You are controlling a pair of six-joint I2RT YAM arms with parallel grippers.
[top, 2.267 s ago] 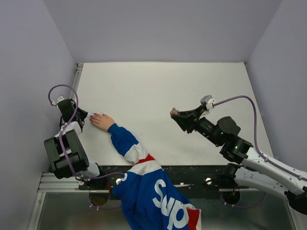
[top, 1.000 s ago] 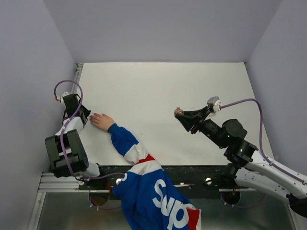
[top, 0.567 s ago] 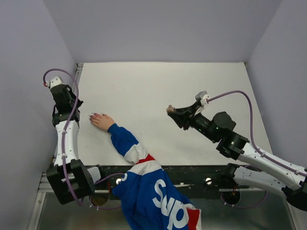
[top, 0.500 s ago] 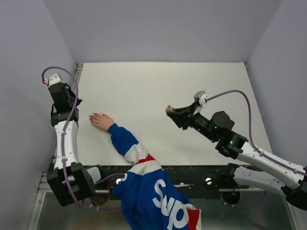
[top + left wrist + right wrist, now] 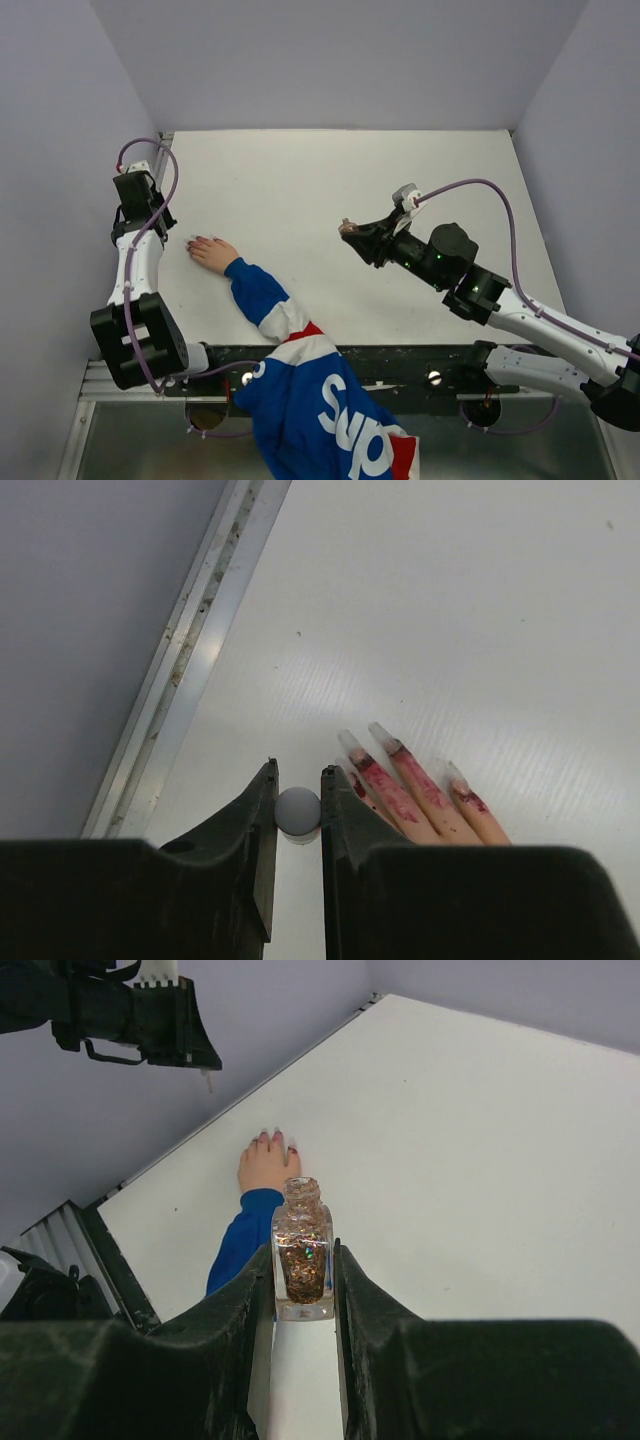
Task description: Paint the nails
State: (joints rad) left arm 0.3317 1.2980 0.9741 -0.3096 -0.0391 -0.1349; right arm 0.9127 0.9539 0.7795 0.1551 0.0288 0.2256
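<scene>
A bare hand [image 5: 213, 253] with a blue, white and red sleeve [image 5: 300, 370] lies palm down at the table's left. Its long nails [image 5: 382, 736] are pale, and the fingers behind them are smeared red. They also show in the top view [image 5: 195, 241]. My left gripper [image 5: 150, 216] is raised just left of the fingertips. It is shut on the polish cap [image 5: 298, 811], whose small brush [image 5: 208, 1082] hangs downward. My right gripper [image 5: 350, 233] is shut on the open glitter polish bottle [image 5: 303, 1256] and holds it upright above the table's middle.
A metal rail [image 5: 185, 665] runs along the table's left edge, next to the grey side wall. The table [image 5: 330, 180] is white. The sleeve's arm crosses the near edge between the two arm bases.
My left gripper has lifted off the fingertips with the cap. My right gripper has carried the bottle a little left, toward the hand.
</scene>
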